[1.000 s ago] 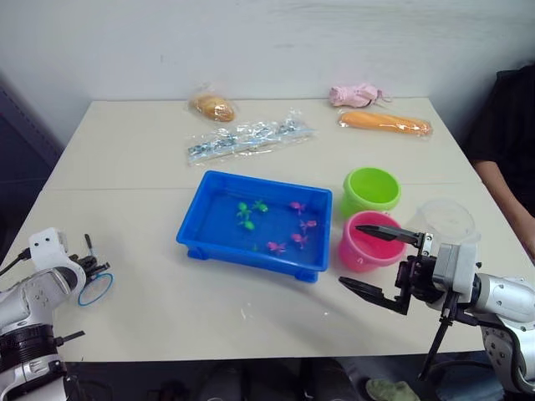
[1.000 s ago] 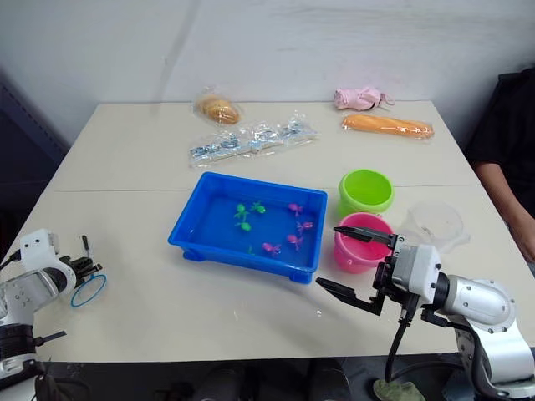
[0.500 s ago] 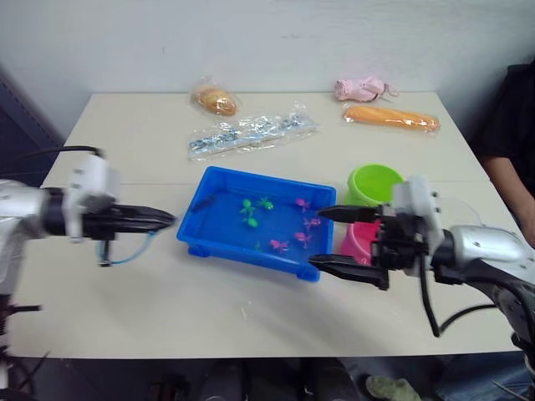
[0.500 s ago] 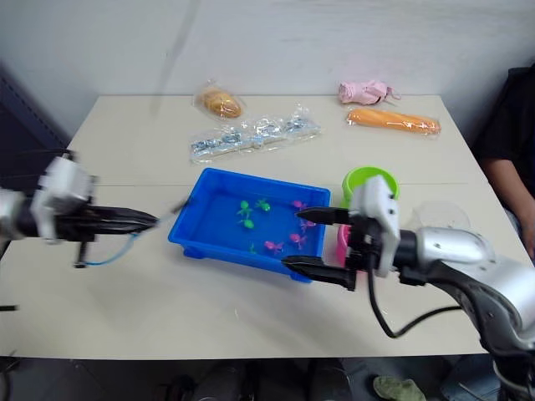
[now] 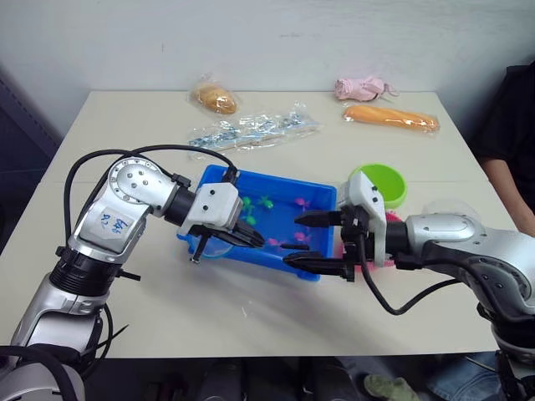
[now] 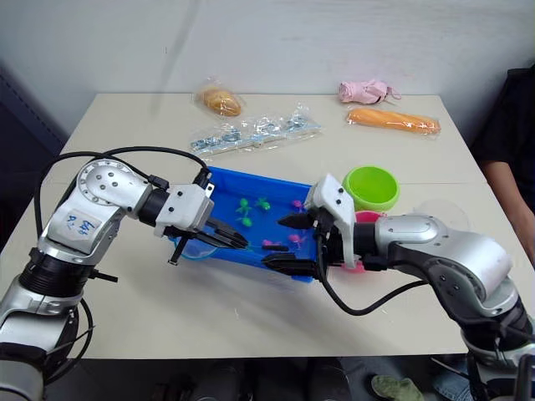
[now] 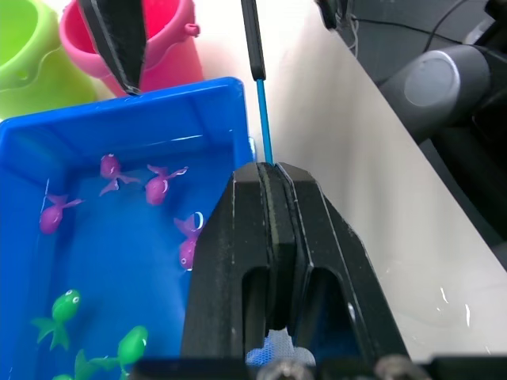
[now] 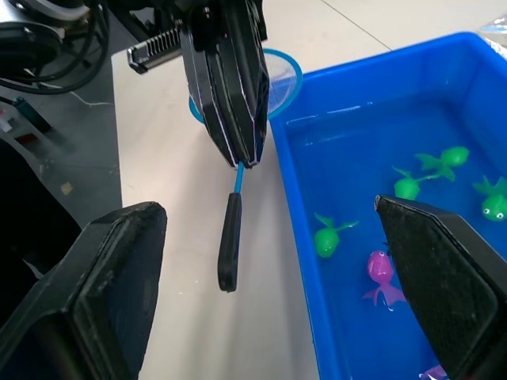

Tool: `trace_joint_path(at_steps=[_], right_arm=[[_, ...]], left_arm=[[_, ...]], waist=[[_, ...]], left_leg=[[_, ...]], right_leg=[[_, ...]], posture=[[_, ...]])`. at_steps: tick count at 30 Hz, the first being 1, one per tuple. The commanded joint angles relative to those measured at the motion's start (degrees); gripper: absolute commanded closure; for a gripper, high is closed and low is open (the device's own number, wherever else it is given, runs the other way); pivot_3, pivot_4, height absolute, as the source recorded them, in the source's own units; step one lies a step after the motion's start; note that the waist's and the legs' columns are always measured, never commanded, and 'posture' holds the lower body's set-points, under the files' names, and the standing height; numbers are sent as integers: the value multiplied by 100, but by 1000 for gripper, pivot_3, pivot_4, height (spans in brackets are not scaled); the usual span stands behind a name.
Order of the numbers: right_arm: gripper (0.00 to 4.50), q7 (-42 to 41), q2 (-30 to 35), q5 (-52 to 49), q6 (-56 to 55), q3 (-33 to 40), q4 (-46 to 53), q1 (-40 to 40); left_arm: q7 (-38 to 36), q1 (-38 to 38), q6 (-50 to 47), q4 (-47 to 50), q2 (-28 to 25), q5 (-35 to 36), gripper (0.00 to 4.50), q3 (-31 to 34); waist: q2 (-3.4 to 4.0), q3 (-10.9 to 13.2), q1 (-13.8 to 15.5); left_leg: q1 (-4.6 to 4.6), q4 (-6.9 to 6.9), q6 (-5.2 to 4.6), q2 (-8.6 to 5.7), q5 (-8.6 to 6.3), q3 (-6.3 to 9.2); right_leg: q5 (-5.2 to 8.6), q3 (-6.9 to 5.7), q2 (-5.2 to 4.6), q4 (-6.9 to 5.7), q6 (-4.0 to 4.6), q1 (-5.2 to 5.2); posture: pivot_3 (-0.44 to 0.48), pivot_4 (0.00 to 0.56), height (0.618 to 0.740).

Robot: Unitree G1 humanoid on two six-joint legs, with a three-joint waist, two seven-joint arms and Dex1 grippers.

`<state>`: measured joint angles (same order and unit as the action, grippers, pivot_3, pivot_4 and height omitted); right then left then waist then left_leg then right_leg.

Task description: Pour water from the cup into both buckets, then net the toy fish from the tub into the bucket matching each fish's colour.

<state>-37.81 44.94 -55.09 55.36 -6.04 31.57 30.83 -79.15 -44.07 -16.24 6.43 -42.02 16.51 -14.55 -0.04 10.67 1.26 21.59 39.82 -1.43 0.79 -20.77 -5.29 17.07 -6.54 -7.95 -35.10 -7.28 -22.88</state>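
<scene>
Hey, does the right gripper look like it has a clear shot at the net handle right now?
Probably yes. The right gripper is open and the net's black handle hangs free between its fingers, beyond the left gripper that is shut on the thin blue shaft. Nothing sits between them; the tub rim lies just beside.

A pale beige table [image 5: 125, 159] stands against a plain white wall [image 5: 267, 38]. A thin seam crosses its top from side to side. Dark floor shows past its left edge, and a dark strip below its near edge.
</scene>
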Motion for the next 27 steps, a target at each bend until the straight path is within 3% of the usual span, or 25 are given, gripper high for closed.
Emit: trace_joint_path(at_steps=[1,6,9,14,17,27], right_arm=[[0,26,-55,53,37,73,166,-15],[0,-12,-181,48,71,100,174,-82],[768,-64,-223,44,83,100,212,-143],[3208,-115,-240,61,75,109,226,-177],[4431,-159,-226,118,31,112,226,-192],[4431,-223,-228,120,15,187,266,-239]], left_arm=[[147,-96,-111,76,94,13,4453,77],[207,-60,-301,239,218,91,4453,52],[195,-76,-246,241,247,16,4500,21],[129,-142,-121,196,252,-90,4500,-23],[90,-198,-64,161,258,-131,4500,-19],[-127,-90,159,16,180,-131,4500,41]], waist=[[0,0,3],[0,0,7],[0,0,6],[0,0,6],[0,0,7],[0,0,6]], left_leg=[[0,1,0,0,0,1],[4,12,-4,2,-2,6],[4,14,-4,1,-2,7],[4,15,-4,0,-2,7],[4,15,-4,0,-2,7],[4,16,-4,1,-2,7]], right_leg=[[0,0,0,0,-1,0],[-2,0,0,0,-4,6],[-2,0,1,0,-4,6],[-2,0,2,-1,-4,7],[-2,0,2,-1,-4,7],[-3,0,4,-2,-4,7]], posture=[[0,150,740],[0,150,740],[0,150,740],[0,150,740],[0,150,740],[0,150,740]])
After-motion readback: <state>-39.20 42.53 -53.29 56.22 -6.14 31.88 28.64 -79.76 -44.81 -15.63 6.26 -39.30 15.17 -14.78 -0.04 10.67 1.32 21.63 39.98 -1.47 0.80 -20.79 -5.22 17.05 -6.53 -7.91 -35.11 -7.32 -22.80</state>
